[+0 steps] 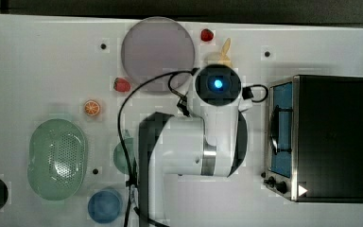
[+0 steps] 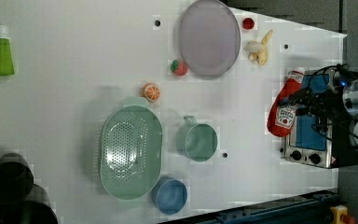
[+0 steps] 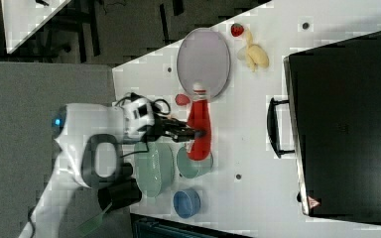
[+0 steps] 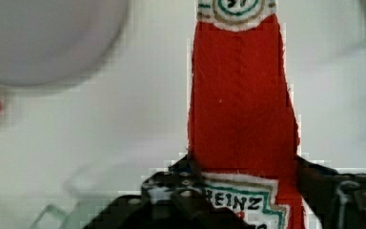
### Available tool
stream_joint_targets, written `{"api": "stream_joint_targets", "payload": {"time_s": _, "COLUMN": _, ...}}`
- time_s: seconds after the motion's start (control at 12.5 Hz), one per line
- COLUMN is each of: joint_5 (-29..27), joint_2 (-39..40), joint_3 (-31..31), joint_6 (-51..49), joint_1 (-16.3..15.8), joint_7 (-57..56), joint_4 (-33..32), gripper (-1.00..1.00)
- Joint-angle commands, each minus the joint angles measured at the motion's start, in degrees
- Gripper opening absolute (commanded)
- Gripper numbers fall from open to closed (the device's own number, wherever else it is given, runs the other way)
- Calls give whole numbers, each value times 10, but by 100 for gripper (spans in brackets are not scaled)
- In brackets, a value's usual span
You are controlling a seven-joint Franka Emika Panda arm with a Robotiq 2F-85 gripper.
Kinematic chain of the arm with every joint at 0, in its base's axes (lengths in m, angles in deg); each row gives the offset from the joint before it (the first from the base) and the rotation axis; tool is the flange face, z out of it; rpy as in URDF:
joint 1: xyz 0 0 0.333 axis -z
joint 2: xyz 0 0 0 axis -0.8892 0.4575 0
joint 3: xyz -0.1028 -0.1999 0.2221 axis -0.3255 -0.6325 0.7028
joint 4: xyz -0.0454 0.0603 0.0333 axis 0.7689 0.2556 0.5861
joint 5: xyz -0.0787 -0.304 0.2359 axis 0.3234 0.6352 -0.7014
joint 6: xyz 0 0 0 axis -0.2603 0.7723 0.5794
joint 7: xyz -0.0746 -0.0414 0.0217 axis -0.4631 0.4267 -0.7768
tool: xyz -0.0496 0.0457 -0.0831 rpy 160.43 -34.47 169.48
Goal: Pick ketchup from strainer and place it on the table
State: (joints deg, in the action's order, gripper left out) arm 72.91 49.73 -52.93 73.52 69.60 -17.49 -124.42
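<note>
The red ketchup point(image 2: 284, 109) bottle hangs in the air, clear of the white table point(image 2: 65, 93), with my gripper point(image 2: 303, 100) shut on its lower body. In the right view the ketchup point(image 3: 200, 126) points cap-first toward the plate, held by the gripper point(image 3: 198, 134) above the green cup. Up close, the wrist view has the black fingers point(image 4: 186, 167) pressing both sides of the ketchup point(image 4: 240, 95) at its label. The pale green strainer point(image 2: 130, 151) lies empty on the table, far from the gripper, at the top view's left point(image 1: 56, 158).
A grey-lilac plate point(image 1: 158, 53), a green cup point(image 2: 197, 141) and a blue cup point(image 2: 170, 196) stand on the table. A black toaster oven point(image 1: 331, 137) fills the top view's right. Strawberries point(image 1: 121, 84), an orange slice point(image 1: 92, 108) and a banana point(image 2: 261, 46) lie around the plate.
</note>
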Motion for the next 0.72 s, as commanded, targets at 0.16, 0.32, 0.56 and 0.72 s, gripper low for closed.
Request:
{"api": "stream_joint_targets", "payload": {"time_s": 0.16, "joint_5": -6, "joint_2": -1, "joint_3": 9, "joint_6": 106, "joint_1": -23, "joint_7": -30, "joint_4": -80, "gripper": 18}}
{"api": "stream_joint_targets", "payload": {"time_s": 0.32, "joint_5": -6, "joint_2": 17, "joint_3": 2, "joint_6": 166, "joint_1": -23, "joint_7": -31, "joint_4": -112, "gripper": 18}}
{"api": "stream_joint_targets", "payload": {"time_s": 0.56, "joint_5": -6, "joint_2": 68, "joint_3": 0, "joint_6": 217, "joint_1": -23, "joint_7": -31, "joint_4": -126, "gripper": 24}}
{"api": "stream_joint_targets", "payload": {"time_s": 0.72, "joint_5": -6, "joint_2": 95, "joint_3": 0, "joint_6": 249, "joint_1": -23, "joint_7": -31, "joint_4": -127, "gripper": 65}}
